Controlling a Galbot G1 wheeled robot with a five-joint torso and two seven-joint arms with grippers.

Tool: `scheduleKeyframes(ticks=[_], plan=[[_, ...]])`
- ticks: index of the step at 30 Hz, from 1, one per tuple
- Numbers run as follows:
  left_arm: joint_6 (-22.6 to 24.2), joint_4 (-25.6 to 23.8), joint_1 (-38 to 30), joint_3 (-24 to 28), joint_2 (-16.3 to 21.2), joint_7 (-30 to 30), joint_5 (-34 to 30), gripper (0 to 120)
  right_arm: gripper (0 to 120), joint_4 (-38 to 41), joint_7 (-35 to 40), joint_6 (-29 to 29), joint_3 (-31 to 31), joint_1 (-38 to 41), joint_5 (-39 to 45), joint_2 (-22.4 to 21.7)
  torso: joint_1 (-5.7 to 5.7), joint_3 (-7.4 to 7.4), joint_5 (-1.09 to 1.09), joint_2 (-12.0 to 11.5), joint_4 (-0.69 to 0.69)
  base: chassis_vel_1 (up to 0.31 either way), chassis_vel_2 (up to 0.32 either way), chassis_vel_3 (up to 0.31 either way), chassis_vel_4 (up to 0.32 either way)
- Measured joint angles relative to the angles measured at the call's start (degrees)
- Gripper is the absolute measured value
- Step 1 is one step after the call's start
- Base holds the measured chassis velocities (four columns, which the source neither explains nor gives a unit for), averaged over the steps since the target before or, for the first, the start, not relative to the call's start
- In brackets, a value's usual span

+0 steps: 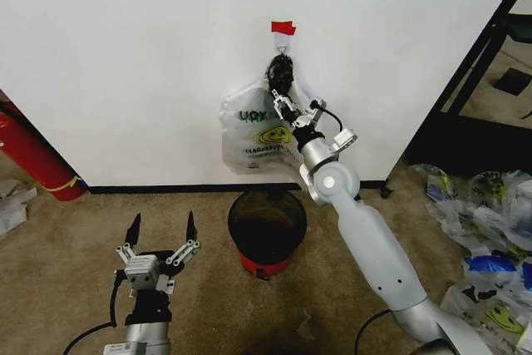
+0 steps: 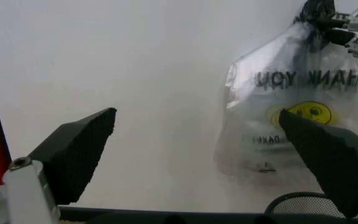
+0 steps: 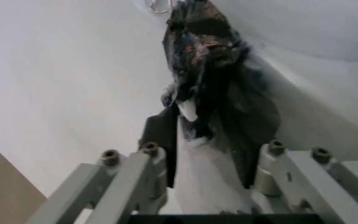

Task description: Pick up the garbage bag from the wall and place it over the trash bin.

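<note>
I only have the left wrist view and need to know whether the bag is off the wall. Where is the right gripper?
Observer: The right gripper is up at the bunched handles of the garbage bag, just under the hook.
Operator: Is the bag off the hook?
Observer: It looks not; the handles hang from the hook, below a red tape strip on the wall.
Operator: And the trash bin?
Observer: The trash bin stands on the carpet by the wall, right under the bag; the left gripper hovers open, high, to the bin's left.
</note>
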Motion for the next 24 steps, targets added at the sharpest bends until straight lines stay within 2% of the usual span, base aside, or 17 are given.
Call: scheduleKeyframes(ticks=[4, 7, 16, 24], plan=[[-0.09, -0.31, 0.28, 0.03, -0.2, 0.02, -0.05, 100, 4, -0.22, 0.29, 0.0, 0.71, -0.01, 0.44, -0.13, 0.0, 0.0, 0.0, 0.0, 0.0, 0.0, 0.0, 0.0, 0.0], [-0.13, -0.32, 0.35, 0.09, -0.27, 0.03, -0.05, 100, 0, 0.2, 0.37, 0.0, 0.87, -0.36, 0.45, -0.19, 0.0, 0.0, 0.0, 0.0, 0.0, 0.0, 0.0, 0.0, 0.0], [-0.22, -0.3, 0.28, 0.36, -0.28, 0.03, -0.08, 100, 0, 2.2, 0.62, 0.0, 1.06, -1.88, 0.16, -1.28, 0.0, 0.0, 0.0, 0.0, 0.01, 0.0, 0.0, 0.0, 0.0], [-0.3, -0.4, 0.22, 0.15, -0.07, 0.02, -0.47, 100, 0, 7.08, 0.1, -0.25, 1.2, -8.11, -2.22, -2.61, -0.01, 0.0, 0.01, 0.0, 0.0, 0.0, 0.0, 0.0, 0.0]])
